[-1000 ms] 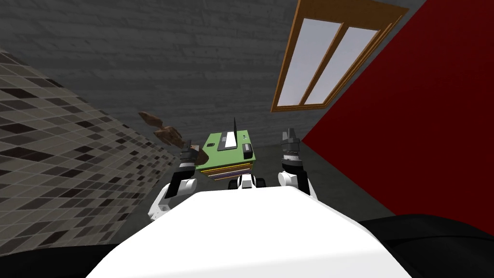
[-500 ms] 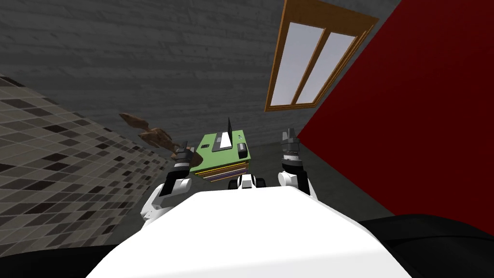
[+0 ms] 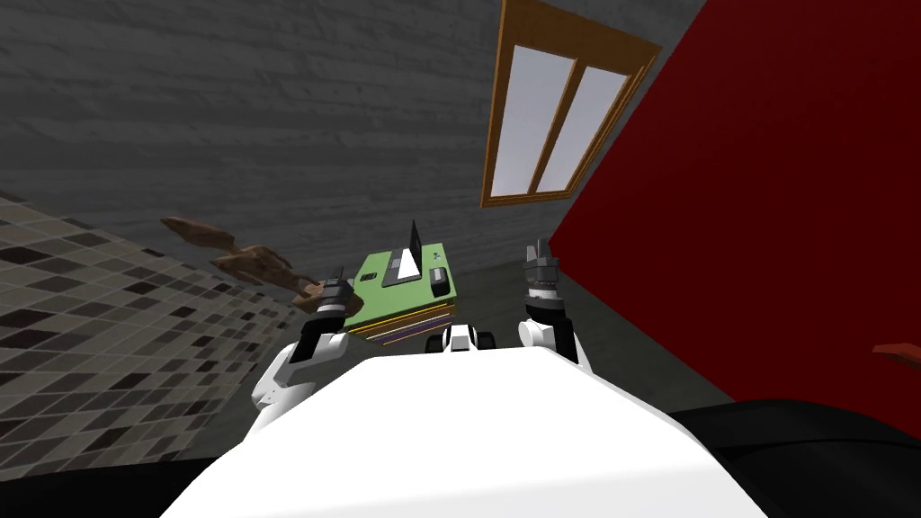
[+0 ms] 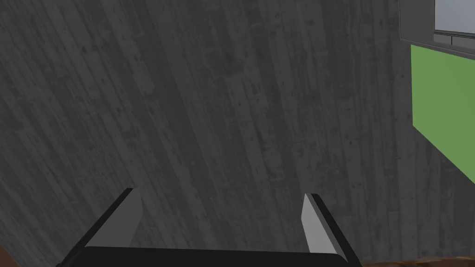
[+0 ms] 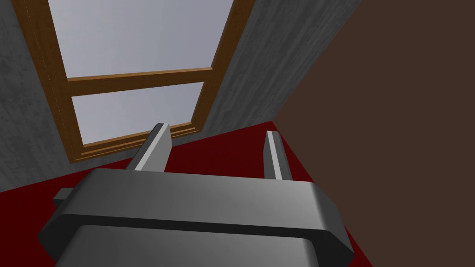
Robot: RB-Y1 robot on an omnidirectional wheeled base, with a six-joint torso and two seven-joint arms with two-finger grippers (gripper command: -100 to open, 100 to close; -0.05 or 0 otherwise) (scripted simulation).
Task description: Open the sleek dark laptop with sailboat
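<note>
The dark laptop (image 3: pixel 406 262) sits on a green-topped table (image 3: pixel 378 292) straight ahead, its thin dark lid (image 3: pixel 415 239) standing nearly upright over a pale keyboard. My left gripper (image 3: pixel 337 281) hovers just off the table's left near corner, open and empty. In the left wrist view that gripper (image 4: pixel 221 193) points at the grey wall, with the green table (image 4: pixel 440 102) off to one side and a grey corner of the laptop (image 4: pixel 415 23) on it. My right gripper (image 3: pixel 539 247) is raised to the right of the table, open and empty (image 5: pixel 217 130).
A small dark box (image 3: pixel 439 281) lies on the table beside the laptop. Brown irregular shapes (image 3: pixel 252 263) stick out left of my left hand. A red wall (image 3: pixel 764 225) closes the right side, with a wood-framed window (image 3: pixel 558 117) beyond the table.
The whole head view has shifted left, so I have turned right. My left arm has swung outward with it. The laptop's lid stands as before.
</note>
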